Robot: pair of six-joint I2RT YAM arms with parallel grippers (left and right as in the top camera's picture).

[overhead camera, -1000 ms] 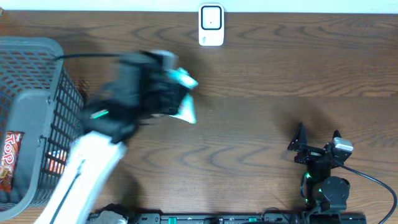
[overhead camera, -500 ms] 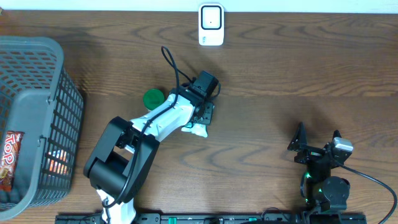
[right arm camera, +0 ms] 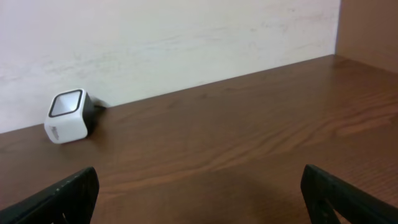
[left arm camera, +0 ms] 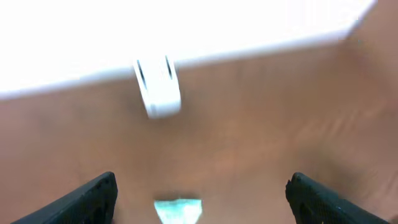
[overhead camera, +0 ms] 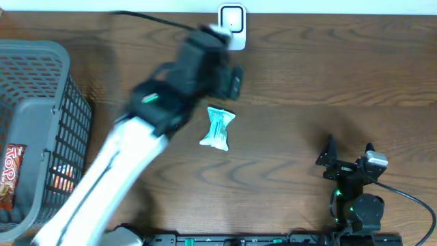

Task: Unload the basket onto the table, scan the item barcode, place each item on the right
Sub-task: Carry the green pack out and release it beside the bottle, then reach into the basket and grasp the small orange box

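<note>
Teal packet (overhead camera: 218, 128) flat on table (overhead camera: 307, 82), left claw (left arm camera: 202, 182) spread and empty, right claw (overhead camera: 349, 145) spread

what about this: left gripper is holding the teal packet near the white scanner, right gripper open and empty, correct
No. The left gripper holds nothing: its jaws are open and the teal packet lies on the table apart from it, as the overhead view shows. It is near the white scanner, and the right gripper is open and empty.
</note>
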